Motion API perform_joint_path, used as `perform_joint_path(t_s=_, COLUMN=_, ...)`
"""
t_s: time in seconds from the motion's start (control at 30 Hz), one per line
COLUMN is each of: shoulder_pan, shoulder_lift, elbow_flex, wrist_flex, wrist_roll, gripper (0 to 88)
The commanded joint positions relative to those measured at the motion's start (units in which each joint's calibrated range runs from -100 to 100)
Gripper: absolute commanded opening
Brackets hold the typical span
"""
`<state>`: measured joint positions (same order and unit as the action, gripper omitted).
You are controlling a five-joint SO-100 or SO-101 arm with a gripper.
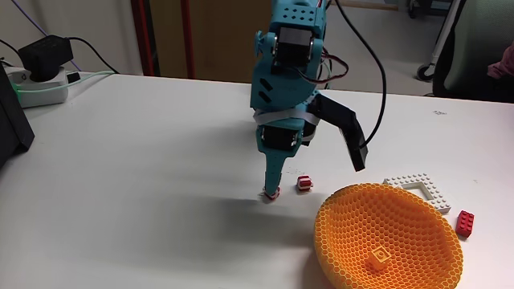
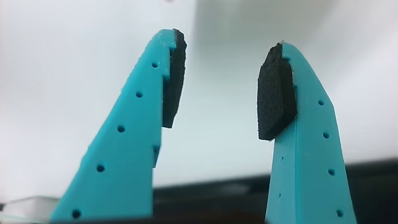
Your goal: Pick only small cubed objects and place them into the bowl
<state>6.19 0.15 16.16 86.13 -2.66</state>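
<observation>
With one small orange-yellow studded cube (image 1: 378, 258) already inside the large orange-yellow honeycomb-mesh bowl (image 1: 345, 233), two red-and-white striped cubes remain on the white tabletop (image 1: 144, 168), one (image 1: 304, 184) free, one (image 1: 271, 193) at the teal fingers' (image 2: 221, 93) tip, which stand apart, empty.

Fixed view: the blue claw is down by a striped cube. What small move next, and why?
Probably shift slightly to bring the striped cube between the fingers: the gripper is open, one fingertip sits at the cube, yet nothing lies between the pads in the wrist view.
</observation>
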Motion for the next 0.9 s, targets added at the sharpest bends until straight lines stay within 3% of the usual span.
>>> perform_joint_path(t_s=0.0, shoulder_pan=0.52, shoulder_lift=0.42, elbow_flex=0.36, wrist_flex=0.40, wrist_roll=0.24, gripper=18.6)
perform_joint_path(t_s=0.2, shoulder_pan=-0.32, shoulder_lift=1.75, elbow_flex=2.86, wrist_flex=0.14, wrist_roll=0.39, gripper=18.8)
perform_joint_path(t_s=0.43, shoulder_pan=-1.34, shoulder_lift=1.84, elbow_flex=6.33, wrist_flex=-0.99, wrist_roll=-0.15, gripper=26.4)
perform_joint_path(t_s=0.87, shoulder_pan=-2.37, shoulder_lift=1.84, elbow_flex=8.93, wrist_flex=-7.77, wrist_roll=-0.34, gripper=25.4)
